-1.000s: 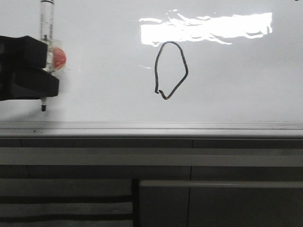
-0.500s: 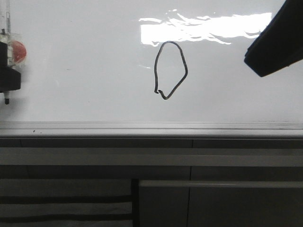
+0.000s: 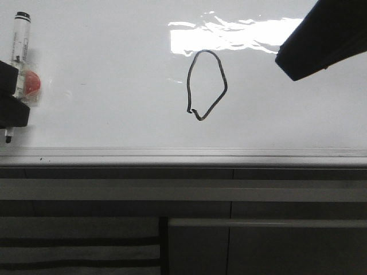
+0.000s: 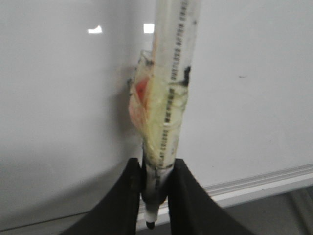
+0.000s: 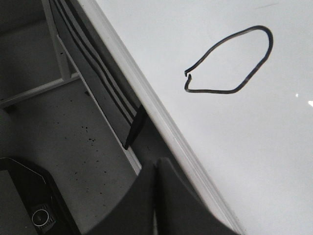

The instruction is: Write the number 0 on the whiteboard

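The number 0 [image 3: 206, 85] is a thin black lopsided loop in the middle of the glossy whiteboard [image 3: 114, 69]; it also shows in the right wrist view [image 5: 230, 63]. My left gripper [image 3: 10, 103] at the far left edge is shut on a white marker [image 3: 20, 51] wrapped in yellowish tape with a red patch; the marker [image 4: 168, 103] stands upright with its tip down, off the board, between the fingers [image 4: 129, 196]. My right gripper [image 5: 156, 169] is shut and empty; it shows as a dark shape at the upper right in the front view [image 3: 321, 37].
A grey metal rail [image 3: 183, 156] runs along the board's bottom edge, with dark grey panels [image 3: 258, 240] below. In the right wrist view a speckled grey floor [image 5: 73, 161] lies below the board.
My left gripper with the marker moved far left away from the 0, then dropped slightly. My right gripper entered at the upper right and moved a little further left.
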Action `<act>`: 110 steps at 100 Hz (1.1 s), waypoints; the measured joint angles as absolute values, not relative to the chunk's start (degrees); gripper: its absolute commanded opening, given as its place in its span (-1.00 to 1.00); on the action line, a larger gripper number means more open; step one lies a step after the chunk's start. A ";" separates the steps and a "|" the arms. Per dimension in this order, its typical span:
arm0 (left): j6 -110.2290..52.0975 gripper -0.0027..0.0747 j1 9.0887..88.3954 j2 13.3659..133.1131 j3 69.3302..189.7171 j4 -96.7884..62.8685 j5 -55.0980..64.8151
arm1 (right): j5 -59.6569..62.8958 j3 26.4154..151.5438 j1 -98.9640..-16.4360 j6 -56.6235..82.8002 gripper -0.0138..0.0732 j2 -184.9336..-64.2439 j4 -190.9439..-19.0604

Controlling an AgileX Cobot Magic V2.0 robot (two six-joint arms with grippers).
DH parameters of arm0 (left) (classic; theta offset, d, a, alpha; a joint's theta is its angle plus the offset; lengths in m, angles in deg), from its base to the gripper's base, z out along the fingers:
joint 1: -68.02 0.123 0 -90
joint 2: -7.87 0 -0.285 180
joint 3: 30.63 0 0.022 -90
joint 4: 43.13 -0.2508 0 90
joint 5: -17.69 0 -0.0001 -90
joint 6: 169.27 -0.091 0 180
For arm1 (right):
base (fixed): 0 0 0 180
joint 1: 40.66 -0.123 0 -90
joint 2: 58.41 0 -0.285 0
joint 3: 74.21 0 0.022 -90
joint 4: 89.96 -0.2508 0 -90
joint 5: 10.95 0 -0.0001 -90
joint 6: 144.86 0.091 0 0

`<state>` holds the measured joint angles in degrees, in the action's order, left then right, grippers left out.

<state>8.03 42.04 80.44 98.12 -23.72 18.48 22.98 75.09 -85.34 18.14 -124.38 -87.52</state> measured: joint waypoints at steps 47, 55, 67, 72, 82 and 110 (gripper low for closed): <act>8.03 -0.98 42.04 84.54 100.05 -23.08 17.33 | 22.70 75.09 -85.34 18.14 -0.86 -124.38 -87.75; 8.03 -0.98 42.04 84.54 100.05 -23.08 17.69 | 22.70 75.09 -85.34 18.14 -0.86 -124.38 -87.75; 8.03 -0.98 42.04 84.54 100.05 -23.08 17.69 | 22.70 75.09 -85.34 18.14 -0.86 -124.38 -87.75; 8.03 -0.98 42.04 84.54 100.05 -23.08 17.69 | 22.70 75.09 -85.34 18.14 -0.86 -124.38 -87.75; 8.03 -0.98 42.04 84.54 100.05 -23.08 17.69 | 22.70 75.09 -85.34 18.14 -0.86 -124.38 -87.78; 8.03 -0.85 42.04 84.54 100.05 -23.33 17.69 | 22.70 75.09 -85.34 18.14 -0.86 -124.38 -87.92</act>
